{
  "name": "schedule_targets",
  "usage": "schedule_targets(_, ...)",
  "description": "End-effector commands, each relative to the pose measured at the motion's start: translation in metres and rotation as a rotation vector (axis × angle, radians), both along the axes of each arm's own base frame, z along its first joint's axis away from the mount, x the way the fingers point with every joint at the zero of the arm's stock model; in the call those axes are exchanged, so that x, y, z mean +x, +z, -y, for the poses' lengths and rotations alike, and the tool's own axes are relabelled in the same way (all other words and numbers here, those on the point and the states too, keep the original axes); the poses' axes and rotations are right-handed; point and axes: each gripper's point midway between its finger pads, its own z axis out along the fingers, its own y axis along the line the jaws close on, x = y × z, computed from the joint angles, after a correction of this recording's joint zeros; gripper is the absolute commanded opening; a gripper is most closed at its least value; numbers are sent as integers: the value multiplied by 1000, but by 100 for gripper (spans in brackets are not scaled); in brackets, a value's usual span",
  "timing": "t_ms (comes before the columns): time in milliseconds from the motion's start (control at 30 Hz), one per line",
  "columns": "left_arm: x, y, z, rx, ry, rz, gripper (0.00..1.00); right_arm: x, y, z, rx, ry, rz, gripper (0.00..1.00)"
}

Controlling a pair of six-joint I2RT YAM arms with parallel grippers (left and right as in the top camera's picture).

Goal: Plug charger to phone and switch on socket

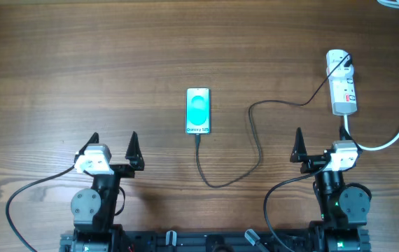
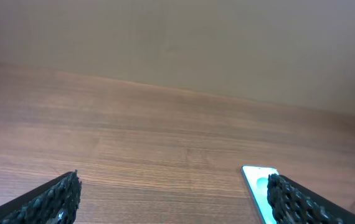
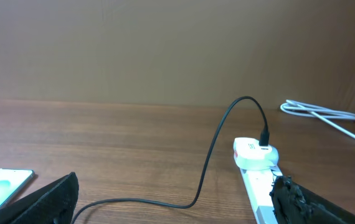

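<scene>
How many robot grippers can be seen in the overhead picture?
2. The left gripper is left of the phone, nearer the robot; the right gripper is just below the socket. Both are open.

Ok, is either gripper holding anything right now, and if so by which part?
Nothing is held. The left gripper and the right gripper are both open, gripping nothing.
</scene>
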Motion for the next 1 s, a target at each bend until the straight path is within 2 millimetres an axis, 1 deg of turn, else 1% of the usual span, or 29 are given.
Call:
schedule_targets(0, -1, -2, 4, 70, -29, 4, 100, -1, 3, -1, -19, 3, 14, 100)
schedule_targets(233, -1, -1, 4, 74, -29, 5, 100, -1, 3, -1, -19, 3, 14, 100)
schedule_targets(300, -1, -1, 4, 100, -29, 7, 100, -1, 3, -1, -20, 3, 14, 100)
schedule_targets(533, 0, -2, 0, 104, -9, 5, 100, -1, 3, -1, -19, 3, 14, 100)
schedule_targets(767, 0, -2, -10, 105, 33, 3, 100, -1, 3, -1, -20, 3, 14, 100)
schedule_targets(967, 0, -2, -10, 105, 35, 3, 100, -1, 3, -1, -19, 3, 14, 100)
